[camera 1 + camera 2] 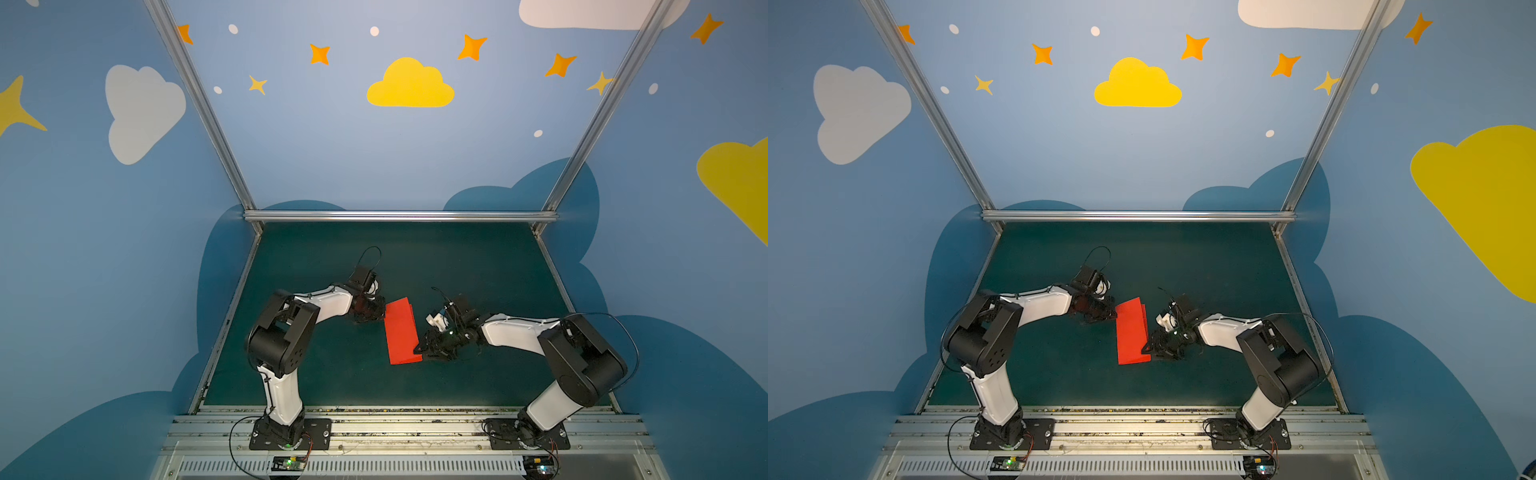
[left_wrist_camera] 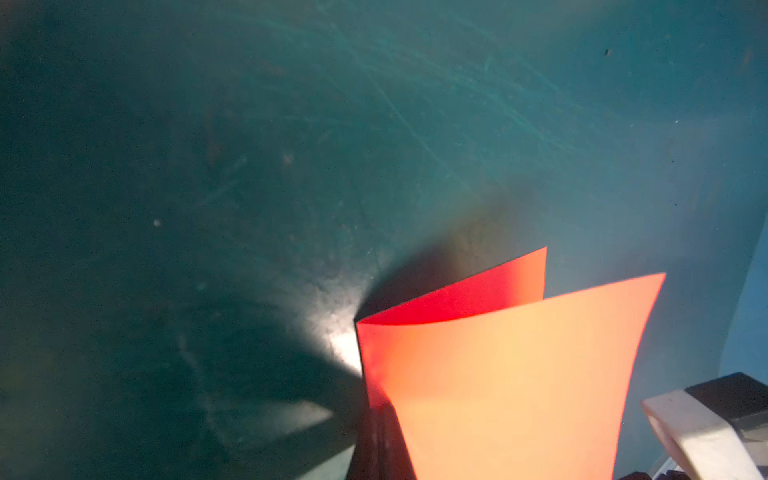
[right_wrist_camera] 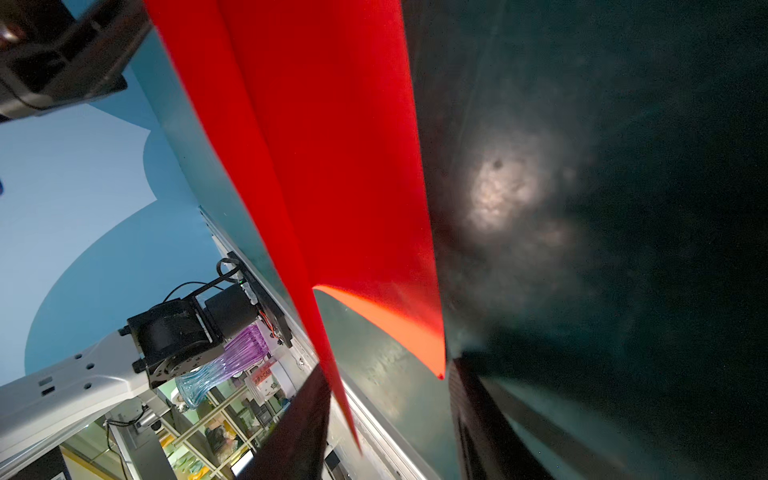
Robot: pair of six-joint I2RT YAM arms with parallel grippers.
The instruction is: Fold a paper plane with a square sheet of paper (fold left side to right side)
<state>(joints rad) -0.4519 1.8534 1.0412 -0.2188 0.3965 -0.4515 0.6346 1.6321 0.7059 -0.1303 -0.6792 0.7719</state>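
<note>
The square sheet of paper [image 1: 401, 332] [image 1: 1131, 332], bright red, lies doubled over into a tall rectangle mid-mat in both top views. Its two layers gape apart [image 2: 498, 374]. No paper plane shape shows. My left gripper [image 1: 376, 311] [image 1: 1106, 311] is at the sheet's far left edge, and in the left wrist view the left gripper [image 2: 380, 419] is shut on that edge. My right gripper [image 1: 420, 352] [image 1: 1148, 351] is at the near right corner. In the right wrist view the right gripper [image 3: 386, 403] is open, with the two loose paper corners [image 3: 432, 357] between its dark fingers [image 3: 478, 424].
A dark green mat [image 1: 457, 266] covers the table. Aluminium rails run along the back [image 1: 399, 216] and front [image 1: 407, 428]. Blue painted walls close in three sides. A purple glass vase [image 3: 232, 357] shows outside the cell, beyond the left arm's base [image 3: 174, 328].
</note>
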